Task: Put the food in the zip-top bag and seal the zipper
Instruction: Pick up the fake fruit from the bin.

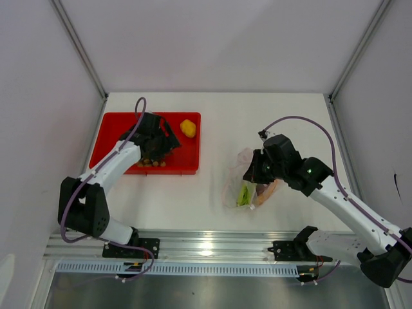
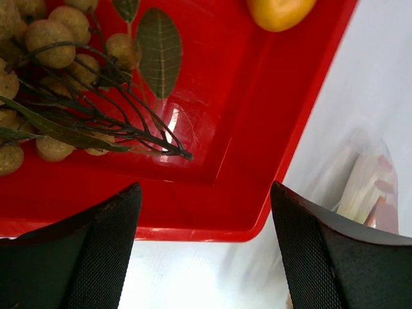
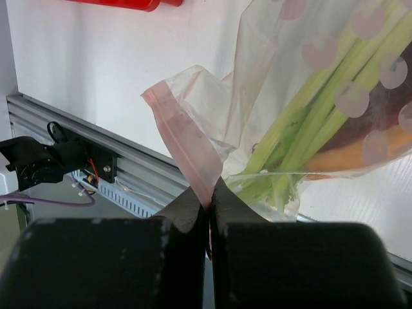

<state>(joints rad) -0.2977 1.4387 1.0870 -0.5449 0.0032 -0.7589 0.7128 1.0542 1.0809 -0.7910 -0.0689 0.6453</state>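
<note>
The clear zip-top bag [image 1: 246, 187] lies right of centre and holds green-white stalks [image 3: 322, 109], a purple-brown piece and an orange piece. My right gripper [image 3: 209, 196] is shut on the pink zipper strip [image 3: 187, 151] at the bag's mouth and lifts that edge; it also shows in the top view [image 1: 254, 168]. My left gripper [image 2: 203, 212] is open and empty, hovering over the near rim of the red tray [image 2: 212, 212]. A bunch of tan berries [image 2: 51, 45] with leaves and a yellow-orange fruit [image 2: 280, 9] lie in the tray. The fruit also shows in the top view [image 1: 187, 128].
The red tray [image 1: 106, 132] stands at the back left of the white table. A metal rail [image 1: 212, 248] runs along the near edge. Frame posts stand at the back corners.
</note>
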